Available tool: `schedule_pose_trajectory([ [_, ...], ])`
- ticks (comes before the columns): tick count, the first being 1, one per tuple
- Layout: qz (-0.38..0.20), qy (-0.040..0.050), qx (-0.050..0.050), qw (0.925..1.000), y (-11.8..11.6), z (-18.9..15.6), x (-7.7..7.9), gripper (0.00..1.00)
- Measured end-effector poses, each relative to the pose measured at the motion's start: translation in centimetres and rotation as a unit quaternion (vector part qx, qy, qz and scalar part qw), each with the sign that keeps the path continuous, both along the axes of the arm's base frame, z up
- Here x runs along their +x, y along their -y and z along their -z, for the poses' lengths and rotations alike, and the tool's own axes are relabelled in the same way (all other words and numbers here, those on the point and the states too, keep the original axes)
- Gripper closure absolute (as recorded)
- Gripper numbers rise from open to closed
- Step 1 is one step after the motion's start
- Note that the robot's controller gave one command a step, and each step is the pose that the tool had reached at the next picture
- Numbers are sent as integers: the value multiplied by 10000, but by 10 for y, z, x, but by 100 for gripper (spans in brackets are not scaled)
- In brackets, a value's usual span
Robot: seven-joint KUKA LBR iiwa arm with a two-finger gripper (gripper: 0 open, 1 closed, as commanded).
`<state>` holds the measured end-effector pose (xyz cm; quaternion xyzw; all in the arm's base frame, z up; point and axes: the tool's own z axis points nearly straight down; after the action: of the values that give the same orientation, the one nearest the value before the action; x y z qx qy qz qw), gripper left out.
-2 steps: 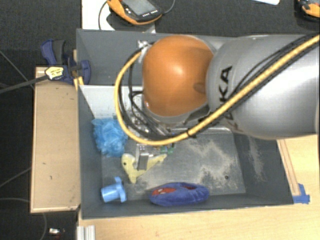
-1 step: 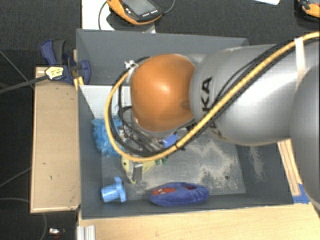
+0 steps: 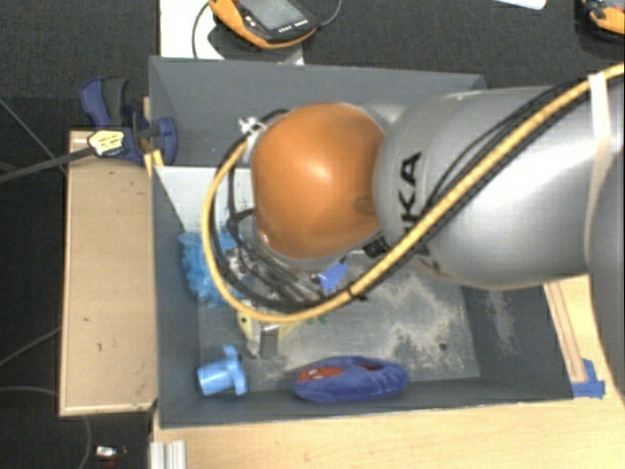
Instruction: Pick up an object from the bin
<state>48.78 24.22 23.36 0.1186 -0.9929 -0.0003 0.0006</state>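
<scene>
Grey bin (image 3: pixel 439 335), nothing lifted yet lol: my gripper (image 3: pixel 262 338) sits low, can't tell if it's wide or narrow, light-blue plastic peg (image 3: pixel 223 375) just beside it, dark-blue pouch (image 3: pixel 352 380) near its other side, so the whole pick's left.

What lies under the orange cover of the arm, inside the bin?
Below the orange cover hangs the gripper, with a light blue fuzzy thing beside it, toward the view's left. The bin floor underneath is covered; anything there is hidden.
</scene>
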Motion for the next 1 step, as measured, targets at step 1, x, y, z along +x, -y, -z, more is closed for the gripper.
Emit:
schedule_pose_trajectory([
  [1, 750, 35, 15, 9972, -1, -43, 1, 0],
])
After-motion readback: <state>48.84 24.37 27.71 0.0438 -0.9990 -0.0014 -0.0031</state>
